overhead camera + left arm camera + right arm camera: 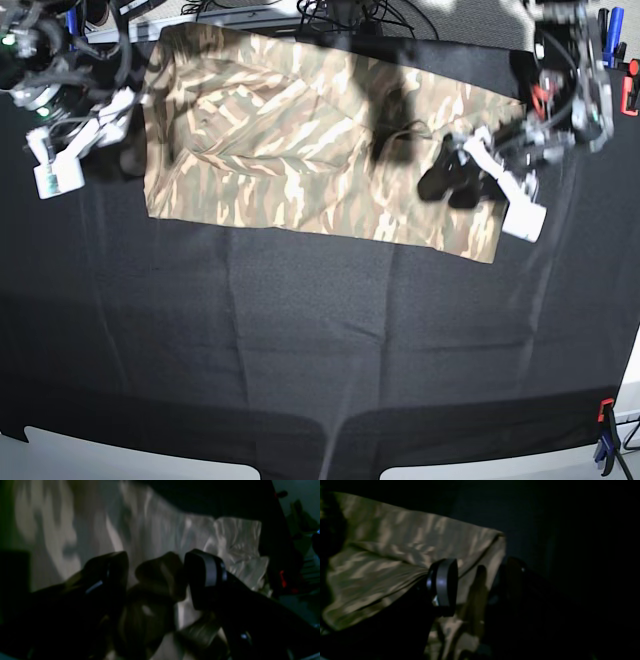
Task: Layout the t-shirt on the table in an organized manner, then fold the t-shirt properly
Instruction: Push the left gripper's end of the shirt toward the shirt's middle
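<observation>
The camouflage t-shirt [300,140] lies spread wide across the far part of the black table [320,350], mostly flat with some wrinkles. My left gripper [450,178] is over the shirt's right end. In the left wrist view it [157,577] is part open above the t-shirt [162,530]. My right gripper [132,148] is at the shirt's left edge. In the right wrist view it [477,585] is part open above the t-shirt [395,542] edge.
Cables [340,15] and gear lie beyond the table's far edge. A red clamp [630,90] sits at the far right corner and an orange and blue clamp [605,425] at the near right. The white table edge [100,455] shows at the front.
</observation>
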Available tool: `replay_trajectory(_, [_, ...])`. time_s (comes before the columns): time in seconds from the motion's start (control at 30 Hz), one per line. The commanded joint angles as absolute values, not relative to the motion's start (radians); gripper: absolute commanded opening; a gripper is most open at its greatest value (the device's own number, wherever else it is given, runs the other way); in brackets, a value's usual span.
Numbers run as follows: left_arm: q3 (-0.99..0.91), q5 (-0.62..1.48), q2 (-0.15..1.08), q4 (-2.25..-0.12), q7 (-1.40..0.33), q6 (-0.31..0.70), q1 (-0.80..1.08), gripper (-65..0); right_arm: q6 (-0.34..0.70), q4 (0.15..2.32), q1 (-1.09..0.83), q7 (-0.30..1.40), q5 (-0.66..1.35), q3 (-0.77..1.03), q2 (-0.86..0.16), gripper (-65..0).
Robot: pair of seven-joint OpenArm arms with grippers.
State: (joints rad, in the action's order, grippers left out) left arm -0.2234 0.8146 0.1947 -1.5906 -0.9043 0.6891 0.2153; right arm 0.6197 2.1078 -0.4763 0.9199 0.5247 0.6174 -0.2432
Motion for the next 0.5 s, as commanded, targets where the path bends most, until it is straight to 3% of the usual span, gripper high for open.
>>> replay_trajectory(0.0, [-0.219, 0.805, 0.200, -1.594, -0.866, 0.698, 0.209, -28.9, 0.599, 2.106, -0.474, 0.890, 0.526, 0.622, -0.252, -34.7])
replay_trajectory(0.1, [-0.208, 0.766, 0.200, -1.570, -0.797, 0.698, 0.210, -28.9, 0.566, 2.002, -0.448, 0.875, 0.526, 0.622, -0.253, -34.7])
replay_trajectory(0.3, [-0.208, 0.768, 0.200, -1.569, -0.841, 0.698, 0.210, -28.9, 0.572, 1.666, -0.287, 0.896, 0.567, 0.622, -0.258, -34.7])
replay_trajectory(0.47, [-0.208, 0.768, 0.200, -1.569, -0.855, 0.698, 0.211, -28.9, 0.676, 1.477, -0.205, 0.959, 0.663, 0.622, -0.260, -34.7])
